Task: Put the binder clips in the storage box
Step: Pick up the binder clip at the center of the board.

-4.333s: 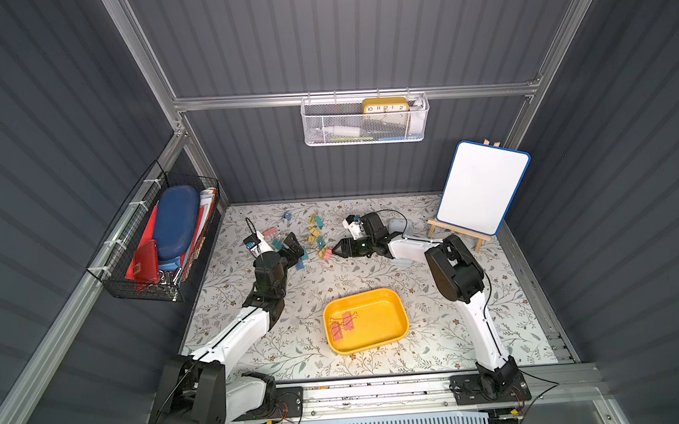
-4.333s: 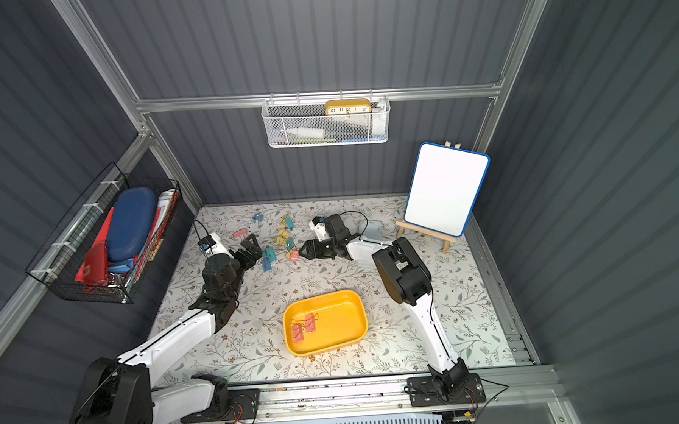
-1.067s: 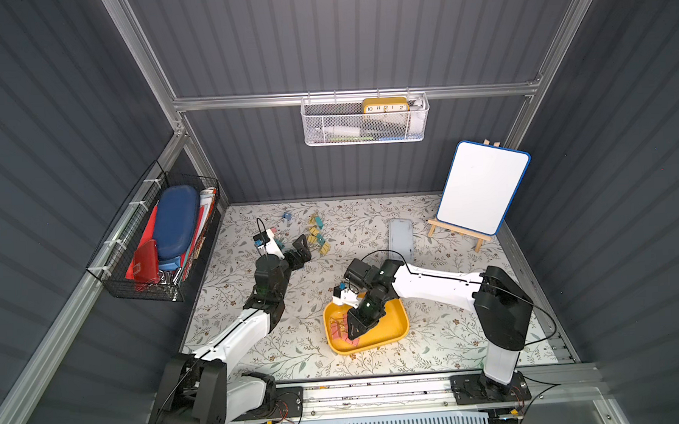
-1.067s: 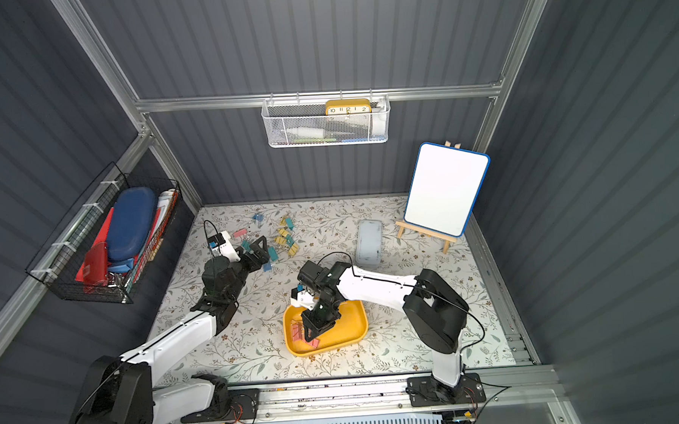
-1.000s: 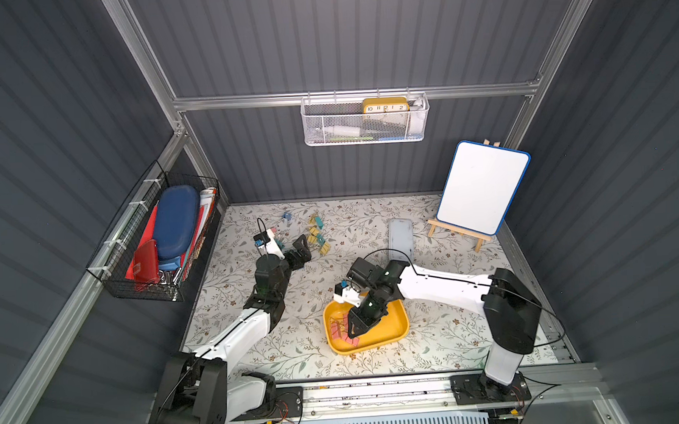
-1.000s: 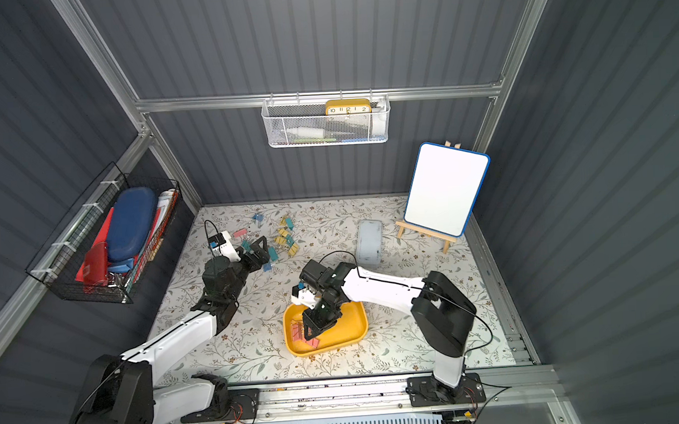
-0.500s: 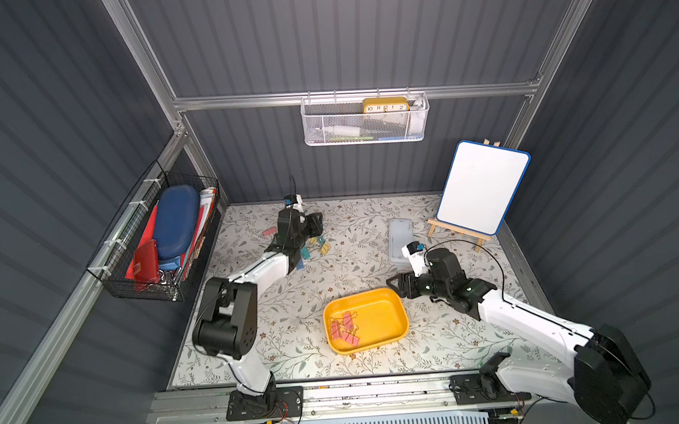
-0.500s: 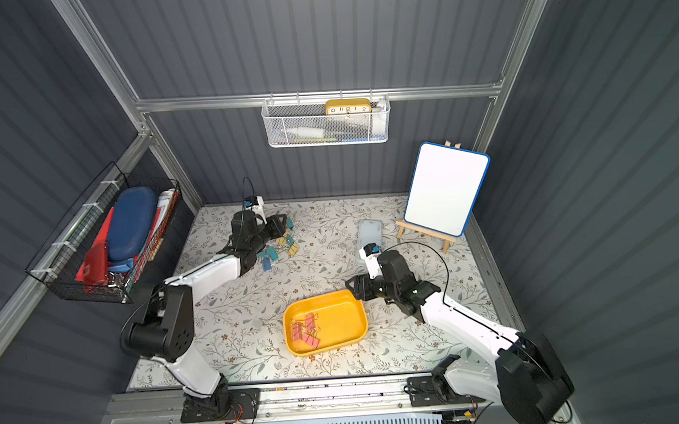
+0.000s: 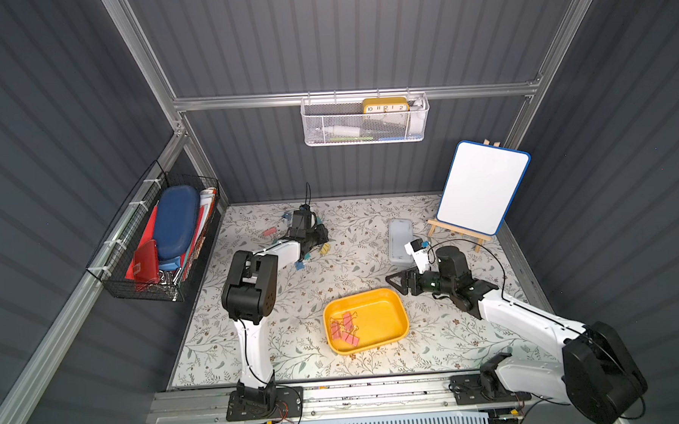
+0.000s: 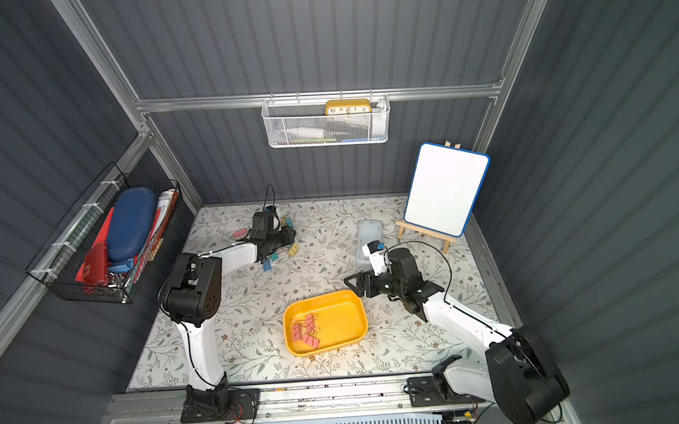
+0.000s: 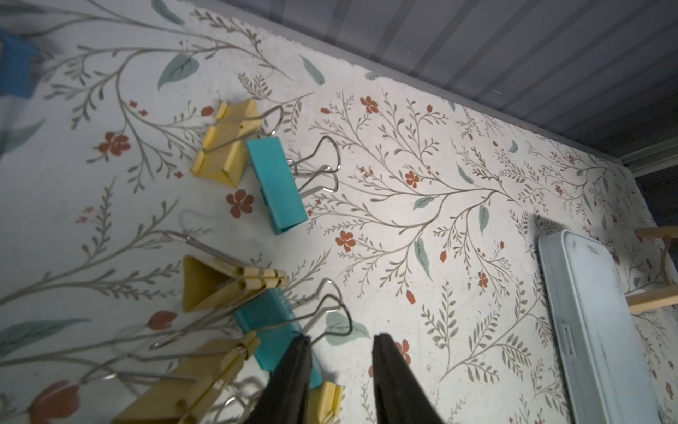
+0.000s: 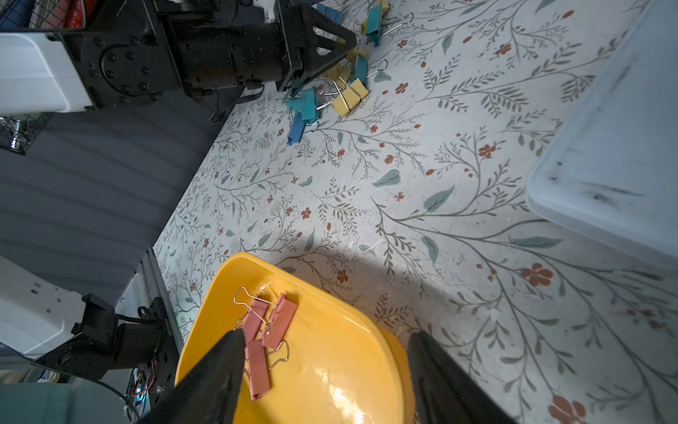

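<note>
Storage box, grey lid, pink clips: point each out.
storage box [image 9: 386, 317], in a top view, bare floor
grey lid [image 9: 399, 236], in a top view, flat middle
pink clips [image 12: 280, 321], right wrist view, one clip's body

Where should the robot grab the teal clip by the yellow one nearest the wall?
Probably the teal binder clip by its two wire handles, pinched from above: they stick out together on the side away from the yellow binder clip crowding its body.
</note>
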You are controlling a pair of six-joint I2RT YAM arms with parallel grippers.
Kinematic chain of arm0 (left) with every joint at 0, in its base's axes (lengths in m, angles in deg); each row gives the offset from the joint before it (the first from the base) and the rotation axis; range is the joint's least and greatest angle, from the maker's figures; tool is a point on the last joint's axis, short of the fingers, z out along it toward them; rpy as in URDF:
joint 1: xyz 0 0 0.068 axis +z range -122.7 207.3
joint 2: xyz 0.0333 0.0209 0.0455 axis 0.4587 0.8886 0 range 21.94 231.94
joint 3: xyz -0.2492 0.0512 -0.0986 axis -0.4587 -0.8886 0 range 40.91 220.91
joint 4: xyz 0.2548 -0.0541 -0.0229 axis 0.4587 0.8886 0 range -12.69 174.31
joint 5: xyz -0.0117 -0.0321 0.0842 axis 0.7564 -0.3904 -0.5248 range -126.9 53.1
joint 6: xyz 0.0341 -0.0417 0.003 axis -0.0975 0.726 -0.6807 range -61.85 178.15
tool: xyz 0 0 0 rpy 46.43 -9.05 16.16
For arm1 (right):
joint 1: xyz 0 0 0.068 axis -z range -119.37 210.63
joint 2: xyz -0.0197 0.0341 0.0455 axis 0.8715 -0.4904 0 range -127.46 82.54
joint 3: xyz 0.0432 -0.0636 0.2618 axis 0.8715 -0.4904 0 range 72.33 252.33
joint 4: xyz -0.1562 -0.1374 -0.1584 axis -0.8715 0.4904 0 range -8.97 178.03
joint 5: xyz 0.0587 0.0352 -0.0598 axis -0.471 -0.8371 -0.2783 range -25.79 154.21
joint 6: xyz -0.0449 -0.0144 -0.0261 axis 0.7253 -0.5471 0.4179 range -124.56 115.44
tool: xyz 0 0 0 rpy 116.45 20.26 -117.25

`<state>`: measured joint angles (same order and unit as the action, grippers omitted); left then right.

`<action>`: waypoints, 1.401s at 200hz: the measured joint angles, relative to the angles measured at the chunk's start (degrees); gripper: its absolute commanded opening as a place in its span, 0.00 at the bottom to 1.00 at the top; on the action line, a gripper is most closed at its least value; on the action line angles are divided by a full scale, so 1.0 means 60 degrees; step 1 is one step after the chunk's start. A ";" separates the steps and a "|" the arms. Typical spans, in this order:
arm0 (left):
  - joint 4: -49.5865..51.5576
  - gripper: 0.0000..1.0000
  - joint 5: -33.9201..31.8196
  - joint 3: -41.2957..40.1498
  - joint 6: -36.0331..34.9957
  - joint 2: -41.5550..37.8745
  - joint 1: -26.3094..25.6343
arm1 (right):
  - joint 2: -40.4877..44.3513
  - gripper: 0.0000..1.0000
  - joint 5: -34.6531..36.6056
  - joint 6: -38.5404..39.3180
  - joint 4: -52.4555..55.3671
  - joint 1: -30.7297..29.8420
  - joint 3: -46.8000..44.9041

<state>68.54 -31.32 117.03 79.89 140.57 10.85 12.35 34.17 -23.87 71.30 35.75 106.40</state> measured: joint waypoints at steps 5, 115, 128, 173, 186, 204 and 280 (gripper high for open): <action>0.0018 0.30 -0.0004 0.0000 0.0004 0.0011 0.0000 | -0.0058 0.75 -0.0051 -0.0040 -0.0080 0.0000 0.0000; 0.0138 0.40 -0.0463 -0.0310 0.0084 -0.0758 0.0000 | -0.0204 0.76 -0.0382 -0.0208 -0.0590 0.0007 -0.0058; 0.0153 0.40 -0.0448 -0.0313 0.0087 -0.0776 0.0000 | -0.0178 0.76 -0.0382 -0.0208 -0.0619 0.0007 -0.0127; 0.0219 0.35 -0.0470 -0.0324 0.0102 -0.0732 0.0000 | -0.0142 0.77 -0.0382 -0.0215 -0.0648 0.0007 -0.0157; 0.0215 0.33 -0.0466 -0.0361 0.0138 -0.0729 0.0000 | -0.0109 0.77 -0.0382 -0.0211 -0.0652 0.0007 -0.0160; 0.0226 0.31 -0.0463 -0.0481 0.0171 -0.0729 0.0000 | -0.0098 0.77 -0.0382 -0.0215 -0.0656 0.0007 -0.0160; 0.0506 0.21 -0.0441 -0.0627 0.0364 -0.0594 -0.0073 | -0.0098 0.77 -0.0379 -0.0280 -0.0667 0.0015 -0.0160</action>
<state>71.58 -33.96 113.27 82.07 137.01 10.42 11.76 31.90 -25.56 67.30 35.84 105.44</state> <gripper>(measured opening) 0.239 0.768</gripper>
